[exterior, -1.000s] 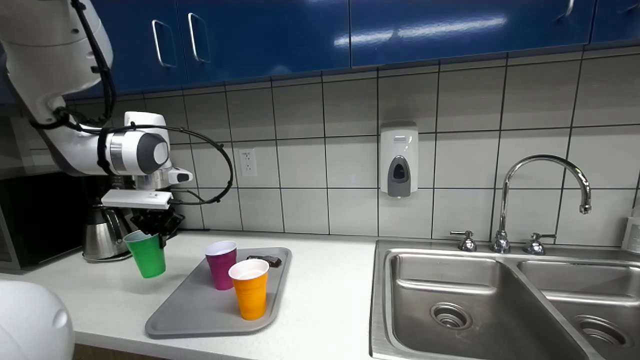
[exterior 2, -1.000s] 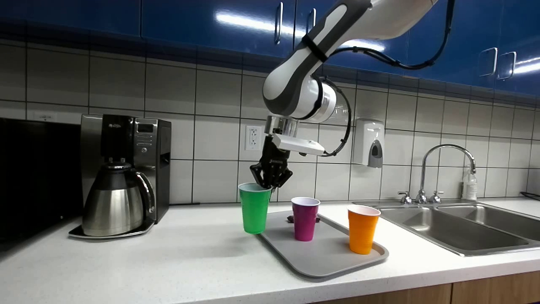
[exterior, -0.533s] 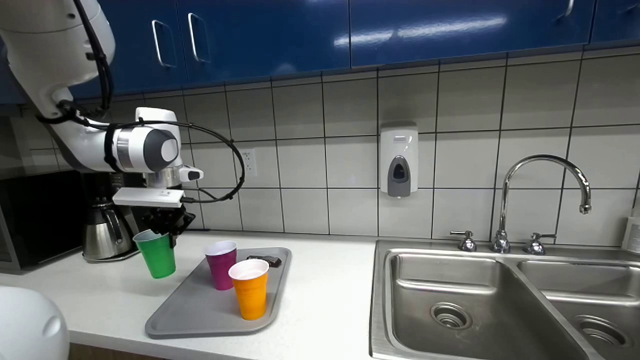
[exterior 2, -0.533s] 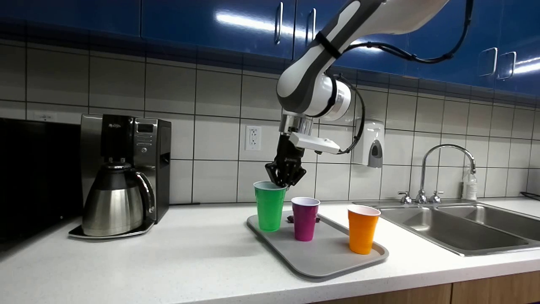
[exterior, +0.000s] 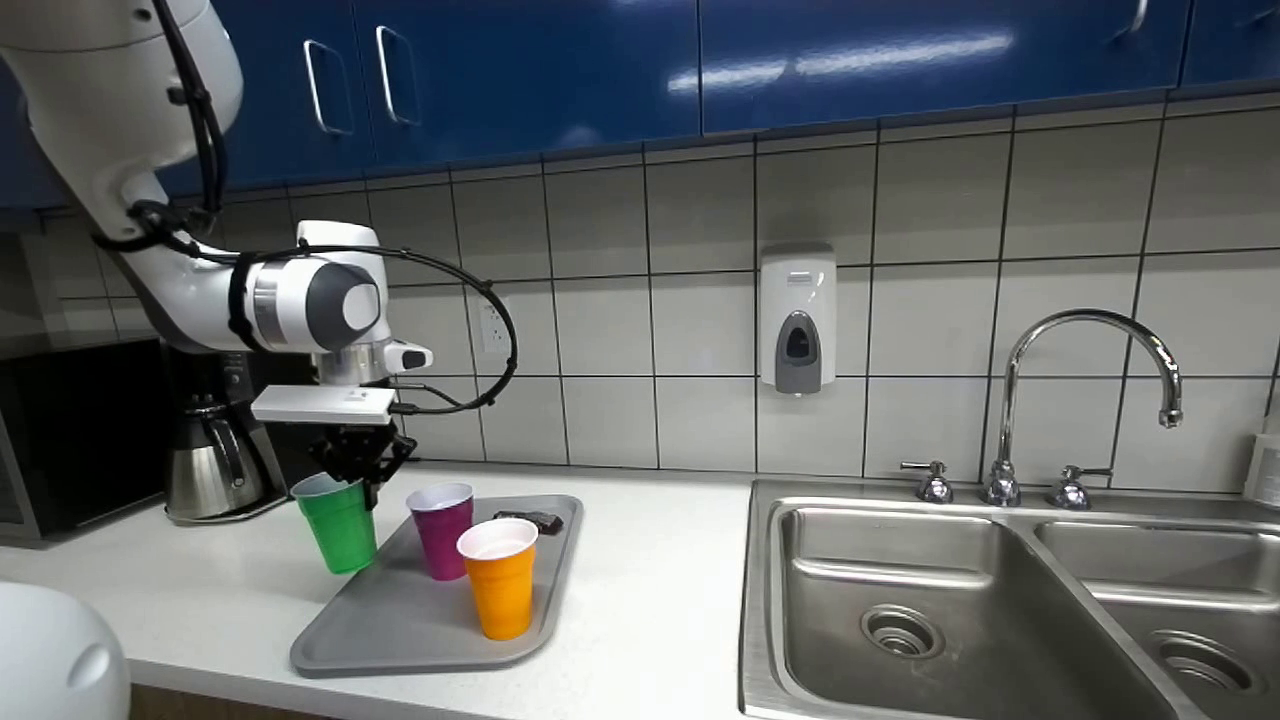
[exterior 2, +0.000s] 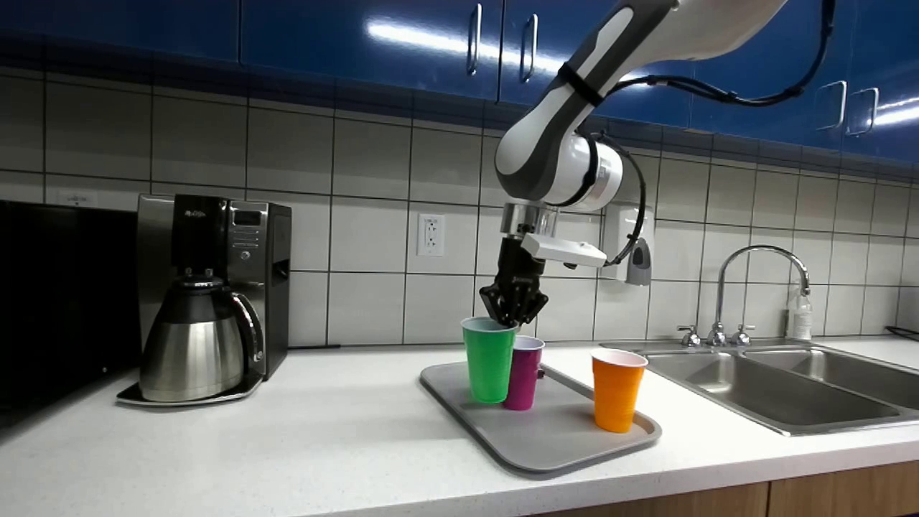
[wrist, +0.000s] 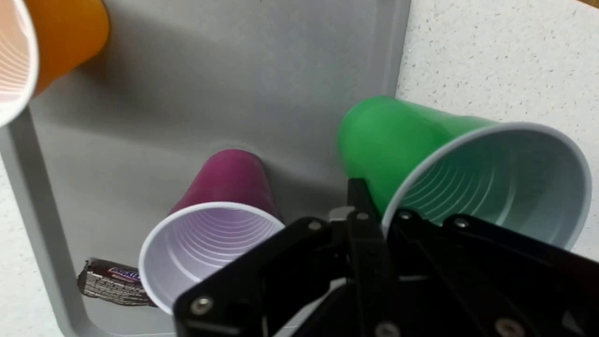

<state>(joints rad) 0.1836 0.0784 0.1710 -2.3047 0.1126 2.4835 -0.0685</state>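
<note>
My gripper (wrist: 380,209) is shut on the wall of a green cup (wrist: 398,140), one finger inside the rim and one outside. In both exterior views the green cup (exterior 2: 488,366) hangs a little tilted by the edge of a grey tray (exterior 2: 546,452); whether its base touches the tray I cannot tell. A purple cup (exterior 2: 525,377) stands upright on the tray close beside it. Farther along the tray is an upright orange cup (exterior: 503,590). A small dark wrapped candy bar (wrist: 117,283) lies on the tray behind the purple cup.
A coffee maker (exterior 2: 276,287) with a steel carafe (exterior 2: 201,359) stands on the counter (exterior 2: 287,445), near a black appliance (exterior 2: 64,309). A steel sink (exterior: 900,560) with a faucet (exterior: 1085,320) lies beyond the tray. A soap dispenser (exterior: 798,320) hangs on the tiled wall.
In both exterior views the arm has carried the green cup rightward to the tray, close to the purple cup. It has also sunk slightly. The other cups have stayed put.
</note>
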